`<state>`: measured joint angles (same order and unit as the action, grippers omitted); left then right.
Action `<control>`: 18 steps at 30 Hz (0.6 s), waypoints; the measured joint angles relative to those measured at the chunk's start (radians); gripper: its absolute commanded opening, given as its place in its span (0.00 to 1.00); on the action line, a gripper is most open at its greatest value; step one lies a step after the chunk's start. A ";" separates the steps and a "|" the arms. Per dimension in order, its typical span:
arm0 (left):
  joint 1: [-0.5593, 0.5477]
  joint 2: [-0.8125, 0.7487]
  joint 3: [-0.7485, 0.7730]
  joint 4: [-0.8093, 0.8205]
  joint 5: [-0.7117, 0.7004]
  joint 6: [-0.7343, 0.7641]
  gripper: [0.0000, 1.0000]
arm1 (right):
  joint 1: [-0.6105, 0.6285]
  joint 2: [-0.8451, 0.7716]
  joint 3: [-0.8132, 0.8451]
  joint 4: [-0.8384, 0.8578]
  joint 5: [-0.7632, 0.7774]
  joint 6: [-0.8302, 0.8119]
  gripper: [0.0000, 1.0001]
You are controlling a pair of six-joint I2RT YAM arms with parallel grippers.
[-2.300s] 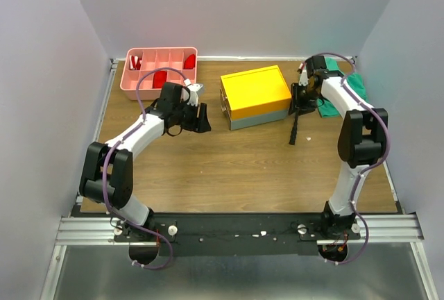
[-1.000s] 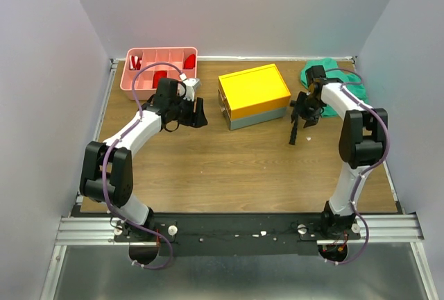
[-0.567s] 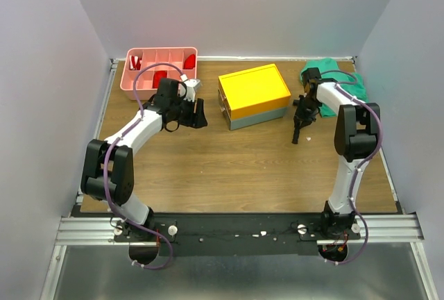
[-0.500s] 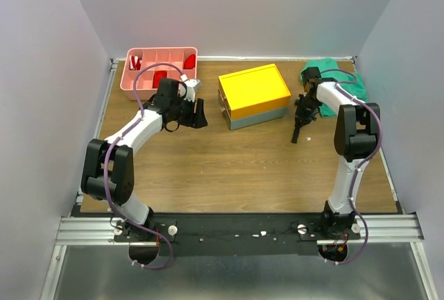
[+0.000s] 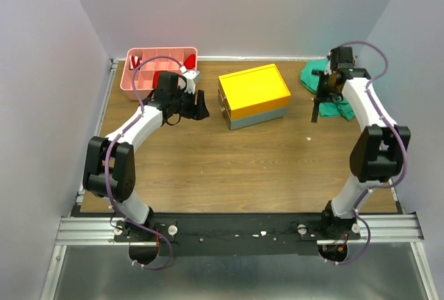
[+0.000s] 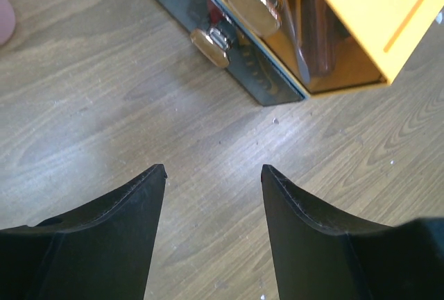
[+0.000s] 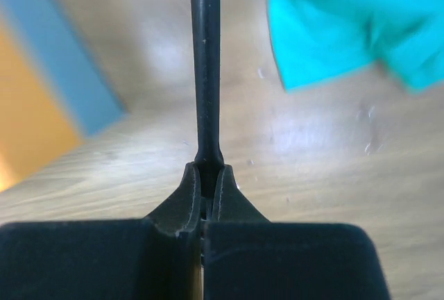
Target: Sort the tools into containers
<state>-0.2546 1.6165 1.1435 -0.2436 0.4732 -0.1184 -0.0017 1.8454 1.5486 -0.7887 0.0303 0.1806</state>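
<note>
The grey toolbox with the yellow lid [image 5: 254,92] stands at the back middle. The pink tray [image 5: 142,79] sits at the back left and holds red things. My right gripper [image 5: 325,90] is shut on the black hammer [image 5: 316,109] and holds it off the table beside the green cloth [image 5: 310,75]. In the right wrist view the hammer's handle [image 7: 205,71] runs straight out from the shut gripper [image 7: 205,171]. My left gripper [image 5: 201,105] is open and empty just left of the toolbox. The left wrist view shows the gripper [image 6: 214,171] over bare wood, facing the toolbox [image 6: 243,43].
The toolbox's side shows two metal latches [image 6: 211,43], with tools dimly seen through its wall. The green cloth [image 7: 333,22] lies at the back right by the wall. Grey walls close in the table's sides and back.
My right gripper has lifted the hammer off the table and carried it right and back, next to the green cloth. My left gripper has shifted slightly toward the back.
</note>
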 measured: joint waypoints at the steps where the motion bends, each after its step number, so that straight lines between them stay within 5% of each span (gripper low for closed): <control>1: 0.000 0.006 0.007 0.006 0.000 -0.003 0.67 | -0.004 -0.060 0.027 0.013 -0.020 -0.030 0.01; 12: 0.000 0.045 0.060 0.054 0.016 -0.040 0.67 | 0.112 0.019 0.524 -0.041 -0.389 -0.586 0.01; 18: 0.010 -0.012 -0.003 0.066 0.016 -0.037 0.68 | 0.293 0.102 0.573 -0.159 -0.457 -1.043 0.01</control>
<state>-0.2451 1.6047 1.1404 -0.1772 0.4892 -0.1551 0.2916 1.9472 2.1220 -0.9482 -0.4267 -0.8623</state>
